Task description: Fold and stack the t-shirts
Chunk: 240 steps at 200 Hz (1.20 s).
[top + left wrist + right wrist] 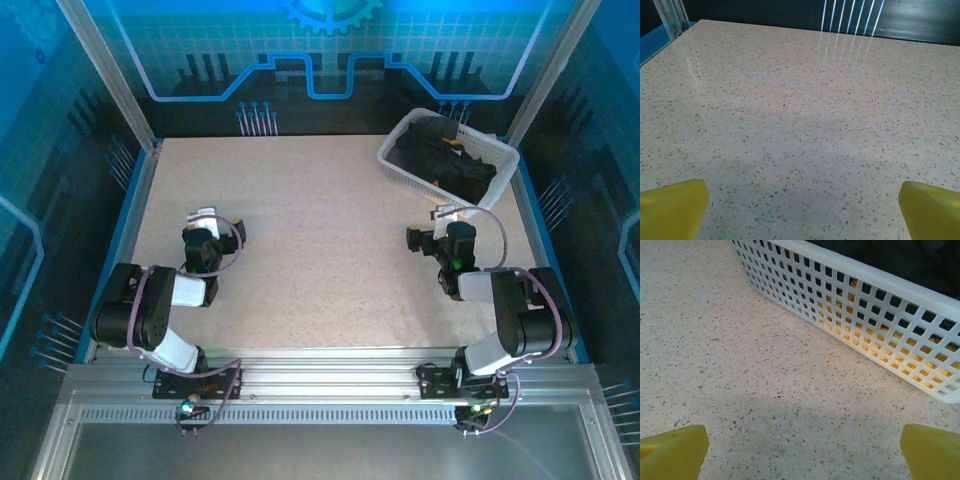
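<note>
T-shirts [445, 158] sit bundled together in the white lattice basket [397, 132] at the far right corner of the worktop [300, 270]; none has been taken out yet. From above, the black t-shirt [432, 150] makes up most of the heap, and a small patch of the orange-yellow t-shirt [456, 142] peeps out near the top. In the right wrist view more orange-yellow cloth shows through the holes low in the basket wall, beneath dark cloth. Whether a dark grey shirt lies among the black folds cannot be made out.

The right gripper [441, 213] hangs just short of the basket's near wall, its jaws spread wide with nothing between them. The left gripper [206, 216] hovers over bare worktop on the left side, well apart from the basket, equally wide and empty.

The cloth looks soft, light and limp, so it will probably sag and drape from whatever point is pinched rather than hold any shape. The shirts seem tangled, so pulling one may drag another along, and a sleeve could catch on the lattice and tug the light basket with it. A raised fold on top of the black heap looks like the best first hold. Once a shirt is out on the worktop, the shoulders or hem corners should give both grippers a way to spread it flat.
</note>
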Each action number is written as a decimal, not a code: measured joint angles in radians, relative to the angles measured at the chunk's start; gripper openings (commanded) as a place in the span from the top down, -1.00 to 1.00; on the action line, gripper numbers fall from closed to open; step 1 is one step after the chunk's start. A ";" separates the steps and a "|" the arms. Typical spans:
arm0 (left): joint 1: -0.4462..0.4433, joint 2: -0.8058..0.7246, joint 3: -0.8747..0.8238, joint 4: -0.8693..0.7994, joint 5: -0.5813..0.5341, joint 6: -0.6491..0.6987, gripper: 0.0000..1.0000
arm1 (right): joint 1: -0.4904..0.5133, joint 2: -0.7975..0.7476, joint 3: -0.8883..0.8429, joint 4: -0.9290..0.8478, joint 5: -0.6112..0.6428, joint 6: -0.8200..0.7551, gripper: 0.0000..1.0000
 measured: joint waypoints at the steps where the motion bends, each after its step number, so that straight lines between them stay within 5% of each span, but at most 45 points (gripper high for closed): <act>1: 0.000 0.000 0.000 0.000 0.000 0.000 -0.98 | 0.000 0.000 0.000 0.000 0.000 0.000 -0.99; 73: -0.039 -0.054 -0.002 -0.039 -0.046 0.026 -0.98 | 0.007 -0.062 0.033 -0.119 0.028 0.000 -0.99; 105: -0.188 -0.294 0.035 -0.164 -0.146 0.112 -0.98 | 0.077 -0.278 0.206 -0.333 0.117 0.023 -1.00; 124: -0.236 -0.389 0.199 -0.372 -0.216 0.038 -0.98 | 0.079 -0.314 0.470 -0.560 0.129 0.160 -1.00; 138: -0.214 -0.424 0.371 -0.567 -0.227 -0.116 -0.98 | 0.041 -0.246 0.744 -0.741 0.125 0.284 -0.92; 173: -0.013 -0.372 0.644 -0.810 -0.004 -0.479 -0.98 | -0.054 0.000 1.160 -1.030 0.066 0.445 -0.78; 205: -0.060 -0.253 0.814 -1.015 0.193 -0.554 -0.98 | -0.127 0.304 1.395 -1.282 0.014 0.558 -0.81; 240: -0.186 -0.244 0.879 -1.166 0.286 -0.548 -0.90 | -0.199 0.587 1.580 -1.470 -0.042 0.649 -0.82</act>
